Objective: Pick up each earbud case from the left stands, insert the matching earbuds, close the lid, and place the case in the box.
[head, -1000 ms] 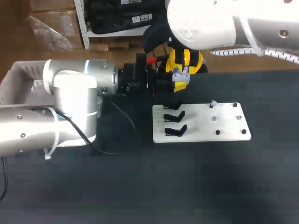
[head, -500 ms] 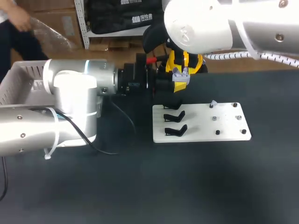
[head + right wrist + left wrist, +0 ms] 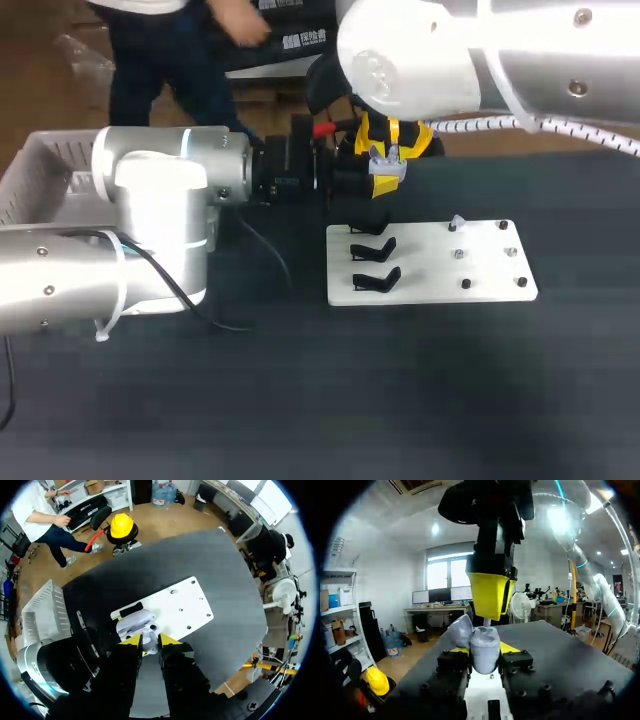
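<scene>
- One head view hides both grips: left gripper [image 3: 345,182] and right gripper [image 3: 392,150] meet at the open lavender plastic earbud case [image 3: 385,168].
- Left wrist view: left gripper clamps the case's base.
- Both wrist views show right gripper pinching a small pale earbud [image 3: 151,630] over the case; slight misalignment could jam or drop it.

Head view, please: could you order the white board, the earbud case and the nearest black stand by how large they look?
1. white board, clearly the largest.
2 and 3. black stand and earbud case look about alike. The case is held up nearer the camera and partly covered, so I will not rank them.
</scene>
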